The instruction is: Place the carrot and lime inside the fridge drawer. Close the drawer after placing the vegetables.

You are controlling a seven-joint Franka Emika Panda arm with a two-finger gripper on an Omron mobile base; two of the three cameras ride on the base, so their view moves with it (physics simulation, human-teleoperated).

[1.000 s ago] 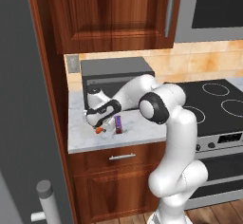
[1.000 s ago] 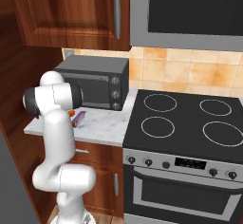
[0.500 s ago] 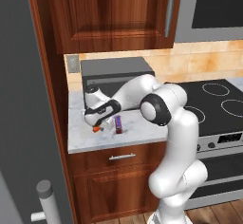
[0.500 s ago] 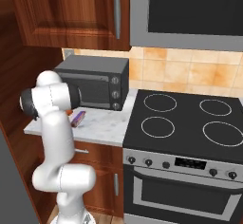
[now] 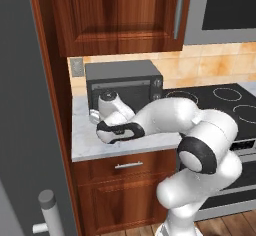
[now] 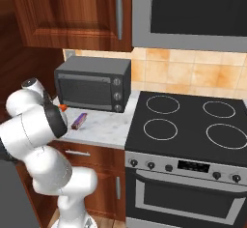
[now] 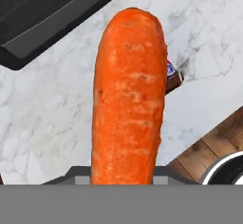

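A smooth orange carrot point(image 7: 128, 95) fills the middle of the hand view and runs down between the fingers of my gripper point(image 7: 124, 176), which is shut on it, above the marble counter point(image 7: 42, 118). From the right base view, an orange tip of the carrot point(image 6: 62, 107) peeks out beside my arm, in front of the toaster oven point(image 6: 91, 84). In the left base view my wrist point(image 5: 117, 130) hangs over the counter's left front and covers the carrot. The lime and the fridge drawer are out of view.
A purple-wrapped snack bar point(image 6: 79, 121) lies on the counter and peeks from behind the carrot point(image 7: 173, 78). The grey fridge door point(image 5: 25, 130) stands at the left. A black stove point(image 6: 193, 121) adjoins the counter, and a cabinet drawer point(image 5: 128, 165) sits below.
My arm has swung: the elbow dropped forward and the forearm now lies across the counter's front, hiding the carrot and the snack bar in the left base view. The base has stayed put.
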